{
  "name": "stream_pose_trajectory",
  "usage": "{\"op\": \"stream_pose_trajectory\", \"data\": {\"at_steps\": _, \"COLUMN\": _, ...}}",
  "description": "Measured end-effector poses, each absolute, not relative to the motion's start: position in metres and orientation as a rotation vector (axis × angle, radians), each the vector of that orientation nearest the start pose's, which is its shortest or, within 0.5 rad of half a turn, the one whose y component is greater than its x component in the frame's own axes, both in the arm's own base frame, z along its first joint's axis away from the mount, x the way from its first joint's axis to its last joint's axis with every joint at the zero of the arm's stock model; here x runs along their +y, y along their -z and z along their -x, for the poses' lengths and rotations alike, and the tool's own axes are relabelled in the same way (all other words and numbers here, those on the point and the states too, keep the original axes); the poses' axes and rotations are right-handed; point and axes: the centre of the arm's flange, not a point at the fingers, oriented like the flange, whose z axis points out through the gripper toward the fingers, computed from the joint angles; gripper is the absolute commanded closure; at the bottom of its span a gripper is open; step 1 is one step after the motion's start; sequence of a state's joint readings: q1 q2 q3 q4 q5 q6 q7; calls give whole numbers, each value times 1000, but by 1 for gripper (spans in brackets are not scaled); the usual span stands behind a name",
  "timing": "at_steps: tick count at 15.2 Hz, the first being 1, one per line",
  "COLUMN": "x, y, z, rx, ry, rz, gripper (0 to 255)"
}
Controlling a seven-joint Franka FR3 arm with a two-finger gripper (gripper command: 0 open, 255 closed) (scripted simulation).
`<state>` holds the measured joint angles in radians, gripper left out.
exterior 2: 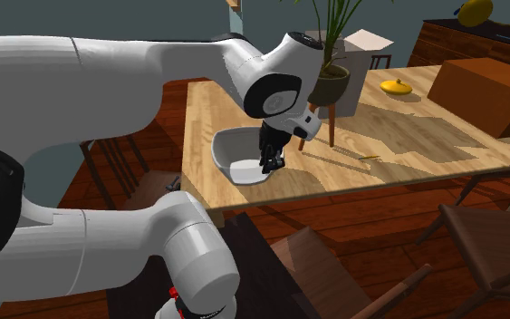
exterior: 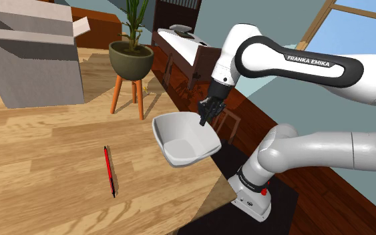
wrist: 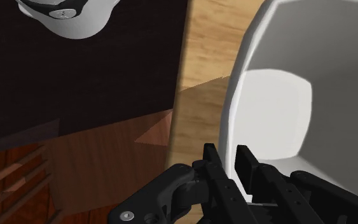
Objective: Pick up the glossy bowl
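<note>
Pinching the rim of the shiny white squarish bowl [exterior: 179, 143] near the edge of the wooden table [exterior: 46, 167] with the black gripper [exterior: 206, 120], shoulder view. Reaching from above, second exterior view. Squeezing the rim with narrow fingers [wrist: 217, 170], wrist view, likely for lifting.

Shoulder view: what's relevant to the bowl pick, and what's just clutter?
In the job: white bowl; gripper, shut on the bowl's rim.
Lying about: red pen on the wooden table; potted plant on its stand; open grey box.
</note>
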<state>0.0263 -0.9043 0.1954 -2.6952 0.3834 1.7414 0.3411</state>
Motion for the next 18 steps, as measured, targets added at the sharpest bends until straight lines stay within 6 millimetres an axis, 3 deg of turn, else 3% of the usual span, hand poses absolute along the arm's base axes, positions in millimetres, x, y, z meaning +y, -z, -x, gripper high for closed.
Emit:
{"op": "stream_pose_trajectory", "data": {"at_steps": 6, "x": 97, "y": -479, "z": -269, "rx": 400, "ry": -155, "rz": 2907, "gripper": 255}}
{"op": "stream_pose_trajectory", "data": {"at_steps": 18, "x": 97, "y": -539, "z": -270, "rx": 400, "ry": -156, "rz": 2908, "gripper": 255}}
